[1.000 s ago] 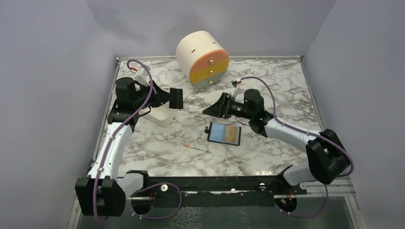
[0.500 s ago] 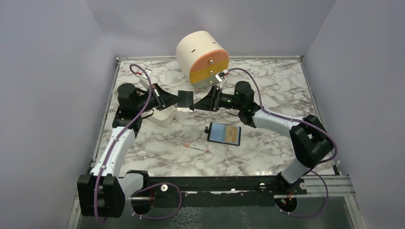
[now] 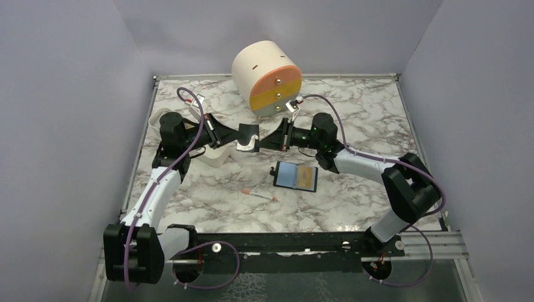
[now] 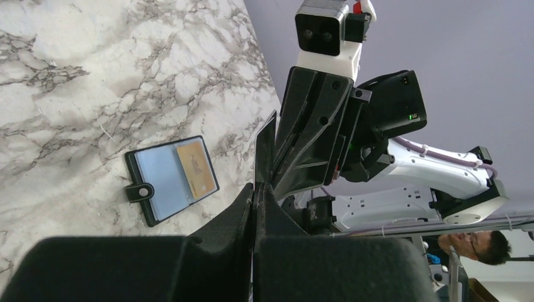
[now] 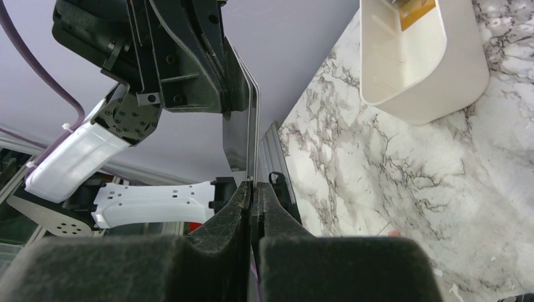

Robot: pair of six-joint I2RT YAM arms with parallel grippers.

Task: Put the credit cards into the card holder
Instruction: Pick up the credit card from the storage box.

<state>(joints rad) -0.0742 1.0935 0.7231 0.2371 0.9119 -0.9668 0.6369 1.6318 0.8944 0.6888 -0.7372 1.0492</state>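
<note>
The left gripper (image 3: 244, 133) and the right gripper (image 3: 267, 138) are facing tip to tip at upper centre of the top view. Both are clamping two thin credit cards (image 3: 247, 145) above the table (image 3: 352, 113). The card holder (image 3: 295, 177) is lying open just below them, an orange card (image 3: 306, 177) sitting in its right pocket.

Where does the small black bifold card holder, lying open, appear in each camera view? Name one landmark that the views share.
Top external: the black bifold card holder lies open on the table, just right of centre.
Left wrist: the card holder is left of centre, open side up.
Right wrist: not in this picture.
Shared landmark: the white marbled tabletop, visible in all three views.
</note>
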